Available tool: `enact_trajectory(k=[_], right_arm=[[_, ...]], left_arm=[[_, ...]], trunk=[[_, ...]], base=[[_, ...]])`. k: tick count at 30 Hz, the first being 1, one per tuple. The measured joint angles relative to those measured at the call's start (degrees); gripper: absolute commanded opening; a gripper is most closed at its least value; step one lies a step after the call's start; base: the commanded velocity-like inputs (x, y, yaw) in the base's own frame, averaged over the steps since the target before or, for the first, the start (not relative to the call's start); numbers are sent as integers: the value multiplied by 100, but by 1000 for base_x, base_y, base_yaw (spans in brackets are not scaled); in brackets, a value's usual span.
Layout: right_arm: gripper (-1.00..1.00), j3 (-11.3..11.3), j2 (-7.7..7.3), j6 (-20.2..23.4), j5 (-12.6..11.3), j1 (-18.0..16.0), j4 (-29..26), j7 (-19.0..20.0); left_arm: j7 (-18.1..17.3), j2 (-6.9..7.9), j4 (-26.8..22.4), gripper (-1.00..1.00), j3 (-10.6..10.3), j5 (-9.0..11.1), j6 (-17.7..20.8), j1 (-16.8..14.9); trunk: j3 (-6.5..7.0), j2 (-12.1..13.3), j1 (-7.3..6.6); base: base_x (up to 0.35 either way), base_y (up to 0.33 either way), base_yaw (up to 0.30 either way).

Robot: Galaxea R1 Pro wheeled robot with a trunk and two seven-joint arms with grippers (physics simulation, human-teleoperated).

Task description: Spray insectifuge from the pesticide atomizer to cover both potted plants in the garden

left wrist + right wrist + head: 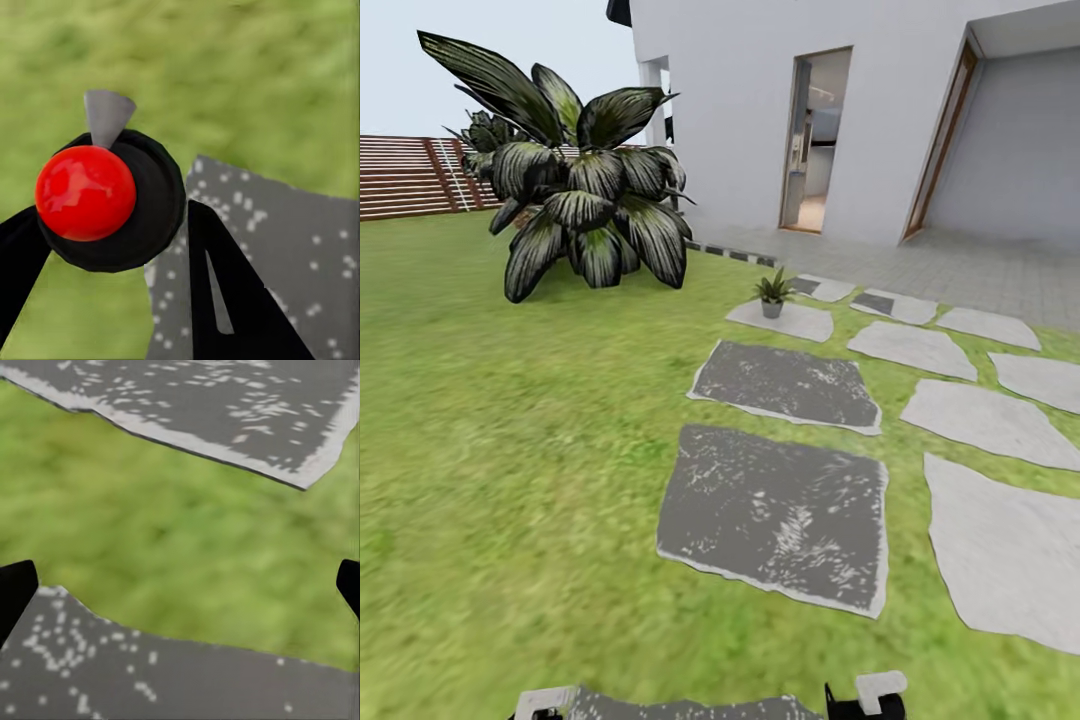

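- Closest to the lens in the left wrist view, the left gripper [112,217] has its black fingers [225,285] against a round black head with a red knob and a grey nozzle cone. I take this for the pesticide atomizer [86,191], clamped and seen end-on, with its long axis running along the fingers.
- Lawn [510,450] covers most of the head view.
- White house [760,100] stands at upper right.
- Dark broad-leaved bush [585,190] sits at upper left.
- Stepping stones [775,515] run from lower centre towards the house.
- One potted plant [772,295] stands upright on a pale stone [800,325], above centre. It is well apart from both arms, straight ahead and slightly right.
- Right gripper [180,585] is spread wide, holding nothing.
- The nozzle juts sideways from the head; I cannot tell whether it faces the plant.
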Motion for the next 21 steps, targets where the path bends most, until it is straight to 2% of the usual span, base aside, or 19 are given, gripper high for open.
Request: enact_trajectory(k=[21], right_arm=[[100,0,1,0,3,0,7,-25]], left_arm=[[0,-3,-2,-100,4,4,0,0]], trunk=[[0,0,0]], base=[[336,0,0]])
